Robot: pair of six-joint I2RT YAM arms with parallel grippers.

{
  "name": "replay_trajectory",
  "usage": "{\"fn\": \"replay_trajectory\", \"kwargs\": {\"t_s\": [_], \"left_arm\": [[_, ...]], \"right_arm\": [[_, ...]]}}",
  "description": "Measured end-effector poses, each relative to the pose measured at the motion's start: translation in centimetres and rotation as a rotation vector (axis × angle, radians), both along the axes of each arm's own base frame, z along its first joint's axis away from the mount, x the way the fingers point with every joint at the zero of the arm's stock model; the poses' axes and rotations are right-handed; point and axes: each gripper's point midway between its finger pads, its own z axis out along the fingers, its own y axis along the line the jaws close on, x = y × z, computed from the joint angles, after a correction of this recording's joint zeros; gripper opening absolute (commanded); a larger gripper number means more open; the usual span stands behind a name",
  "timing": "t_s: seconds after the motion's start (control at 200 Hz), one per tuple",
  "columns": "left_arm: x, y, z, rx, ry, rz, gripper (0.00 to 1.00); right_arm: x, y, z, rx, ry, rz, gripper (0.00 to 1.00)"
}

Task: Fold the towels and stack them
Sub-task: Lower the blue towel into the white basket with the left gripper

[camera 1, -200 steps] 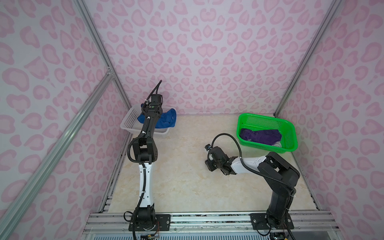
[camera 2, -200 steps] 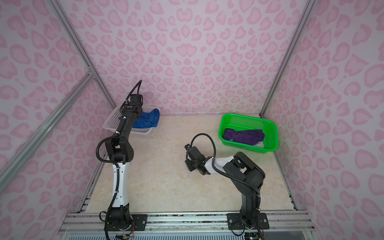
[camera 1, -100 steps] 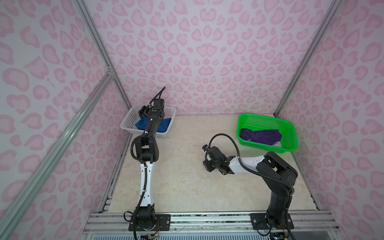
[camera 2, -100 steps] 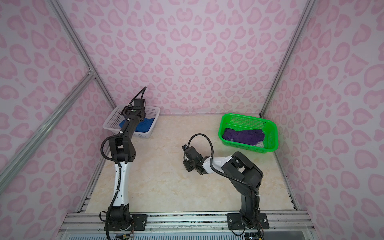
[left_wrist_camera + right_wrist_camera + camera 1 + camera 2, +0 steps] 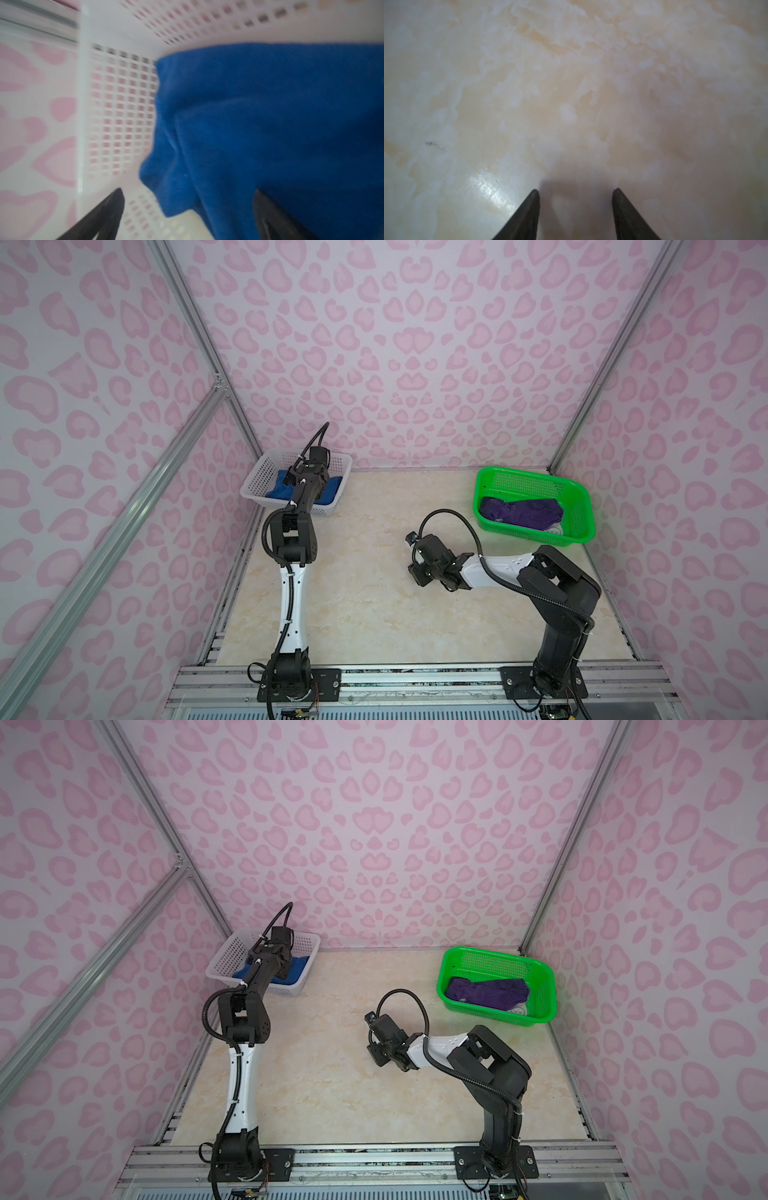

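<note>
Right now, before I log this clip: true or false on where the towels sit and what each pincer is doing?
1. The blue towel lies in the white basket. True.
2. The purple towel lies on the table. False: it lies in the green basket.
3. The left pincer is shut on the blue towel. False: its jaws stand wide apart over it.
4. The right pincer is open over bare table, holding nothing. True.
</note>
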Motion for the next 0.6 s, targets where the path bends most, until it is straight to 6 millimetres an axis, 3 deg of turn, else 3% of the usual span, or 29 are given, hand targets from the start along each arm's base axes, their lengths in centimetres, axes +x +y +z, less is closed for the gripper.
{"fn": "replay_trajectory", "kwargs": {"t_s": [0.16, 0.46, 0.6], "left_arm": [[-1.6, -3.4, -0.6, -0.186, 0.032, -0.002, 0.98], [-4.4, -13.1, -0.2, -0.339, 0.115, -0.097, 0.98], [-4.8, -14.8, -0.2, -0.361, 0.115, -0.093, 0.98]], "right_arm": [[-0.2, -0.3, 1.7, 0.025, -0.024, 0.003, 0.57], [-0.9, -1.4, 4.3, 0.059, -0.079, 0.006, 0.58], [-1.3, -2.0, 5.0, 0.068, -0.098, 0.003, 0.58]]}}
